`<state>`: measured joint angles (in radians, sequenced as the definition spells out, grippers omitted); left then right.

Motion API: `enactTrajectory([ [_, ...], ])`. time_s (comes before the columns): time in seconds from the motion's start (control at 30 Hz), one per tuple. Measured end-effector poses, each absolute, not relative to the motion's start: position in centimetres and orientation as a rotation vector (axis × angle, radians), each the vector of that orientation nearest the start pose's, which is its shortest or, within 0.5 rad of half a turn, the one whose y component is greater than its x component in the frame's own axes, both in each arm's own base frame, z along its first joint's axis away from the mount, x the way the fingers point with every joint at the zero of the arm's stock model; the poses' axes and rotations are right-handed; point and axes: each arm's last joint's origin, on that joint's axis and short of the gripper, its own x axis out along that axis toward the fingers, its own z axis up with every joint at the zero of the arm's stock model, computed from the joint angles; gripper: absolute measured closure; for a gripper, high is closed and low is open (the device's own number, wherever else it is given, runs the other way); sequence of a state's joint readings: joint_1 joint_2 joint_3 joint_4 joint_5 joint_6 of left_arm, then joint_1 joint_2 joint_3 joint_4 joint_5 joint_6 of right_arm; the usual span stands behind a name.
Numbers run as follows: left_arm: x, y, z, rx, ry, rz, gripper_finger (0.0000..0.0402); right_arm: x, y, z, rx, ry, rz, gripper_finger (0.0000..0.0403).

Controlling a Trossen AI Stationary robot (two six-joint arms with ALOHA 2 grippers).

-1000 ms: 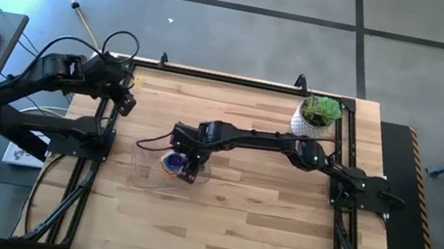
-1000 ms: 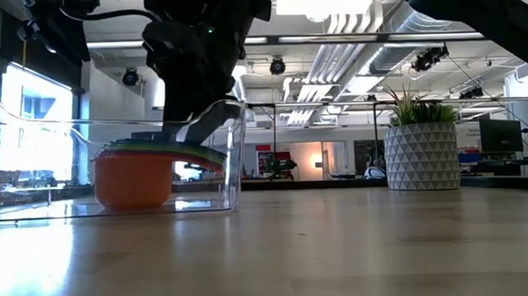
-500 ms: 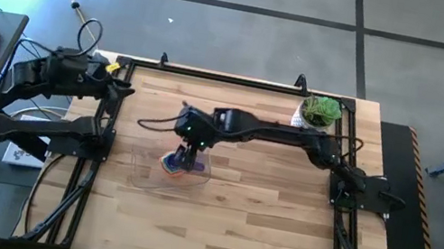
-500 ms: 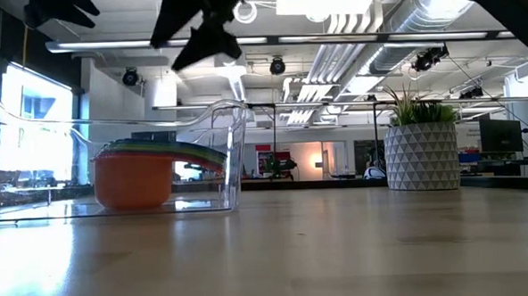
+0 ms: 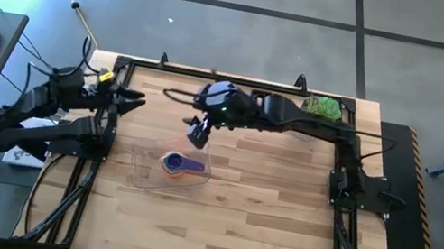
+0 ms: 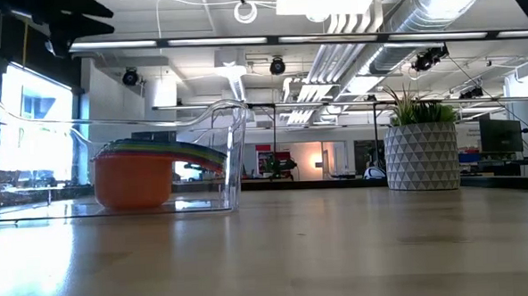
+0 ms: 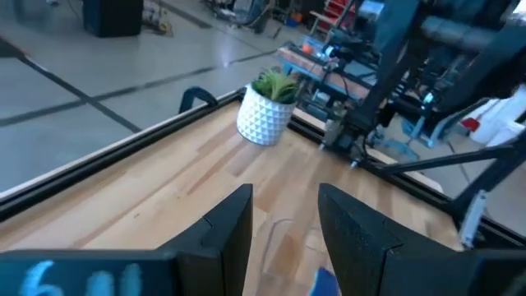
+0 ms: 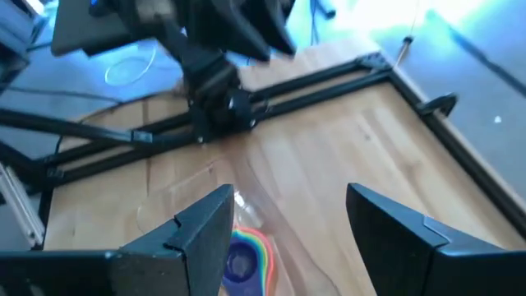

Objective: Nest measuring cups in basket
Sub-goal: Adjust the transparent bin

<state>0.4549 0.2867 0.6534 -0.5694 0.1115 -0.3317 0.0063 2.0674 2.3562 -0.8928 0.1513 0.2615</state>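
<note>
The measuring cups point(image 5: 179, 165) sit nested in one stack inside the clear basket point(image 5: 143, 170). The purple cup is on top and the handles fan toward the table's right. In the low view the orange cup point(image 6: 134, 179) rests on the basket's floor with coloured rims point(image 6: 188, 152) above it. My right gripper point(image 5: 199, 133) hangs open, high above the basket's far side. Its wrist view looks down on the stack point(image 8: 243, 256). My left gripper point(image 5: 134, 98) is open at the table's far left edge and points about level across the table.
A white pot with a green plant point(image 5: 323, 109) stands at the table's far right corner point(image 6: 422, 150). A black frame rail point(image 5: 212, 74) runs along the table's edges. Bare wood lies near and to the right of the basket point(image 6: 231, 158).
My right gripper has risen straight out of the basket and drawn toward the far edge, still open, leaving the stacked cups behind unmoved. My left gripper has stayed near the table's left edge and tipped up from pointing steeply down to about level.
</note>
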Motion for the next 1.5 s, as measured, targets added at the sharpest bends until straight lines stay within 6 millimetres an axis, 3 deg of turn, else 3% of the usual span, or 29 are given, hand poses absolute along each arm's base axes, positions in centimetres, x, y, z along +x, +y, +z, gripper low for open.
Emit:
enactTrajectory([
  [0.3, 7.5, 3.4, 25.3, -0.329, 0.052, 0.373, 0.0271, 42.0, -0.3, 43.2, 0.192, 0.541, -0.267, 0.0175],
  [0.53, 8.0, 3.4, 22.8, -0.314, -0.034, 0.336, 0.0271, 41.3, -0.5, 42.6, 0.168, 0.626, -0.352, 0.0175],
  [0.9, 8.7, 3.2, 20.6, -0.29, -0.062, 0.289, 0.0271, 40.6, -0.6, 41.8, 0.251, 0.707, -0.416, 0.0175],
  [1.1, 9.2, 3.0, 19.3, -0.304, -0.071, 0.244, 0.0271, 40.8, 0.2, 39.5, 0.306, 0.788, -0.504, 0.0175],
  [1.5, 9.3, 2.8, 19.5, -0.291, -0.112, 0.211, 0.0271, 40.9, 2.2, 31.6, 0.494, 0.92, -0.783, 0.0175],
])
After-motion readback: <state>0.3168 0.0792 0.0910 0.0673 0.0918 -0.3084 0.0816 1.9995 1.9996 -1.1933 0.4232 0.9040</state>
